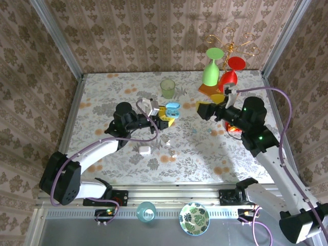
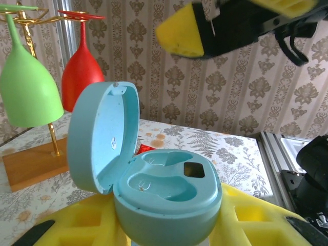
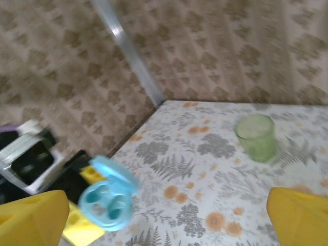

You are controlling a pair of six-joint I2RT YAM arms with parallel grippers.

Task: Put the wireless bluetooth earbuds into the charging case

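Pale blue plastic marks the charging case [image 2: 164, 197], which is pinched between the yellow fingers of the left gripper [image 1: 168, 114] and held up off the flowered table [image 1: 128, 82]. Its lid [image 2: 102, 136] is swung back, and the two moulded wells [image 2: 160, 185] are laid bare. Both wells are seen to be empty, with only a small dark square [image 2: 193, 169] set beside them. The right gripper [image 1: 203, 108] is on the move well to the right of the case with its fingers spread wide, and nothing is carried between them. The earbuds are therefore judged not yet collected. What appear to be two tiny pale blue pieces [image 1: 196, 130] and small white pieces [image 1: 172, 152] can be made out lying loose on the table, below the case and well apart from it. A white case [image 1: 144, 149] also lies near them. The step in hand is judged to be the fetching of the first earbud while the case is presented open. For the next move, the right gripper would have to be lowered onto one bean-sized piece, presumably a blue one to match, and closed on it finely enough for the piece to be turned into a well. A green cup [image 3: 254, 136] stands further back; whether anything is in it cannot be told.
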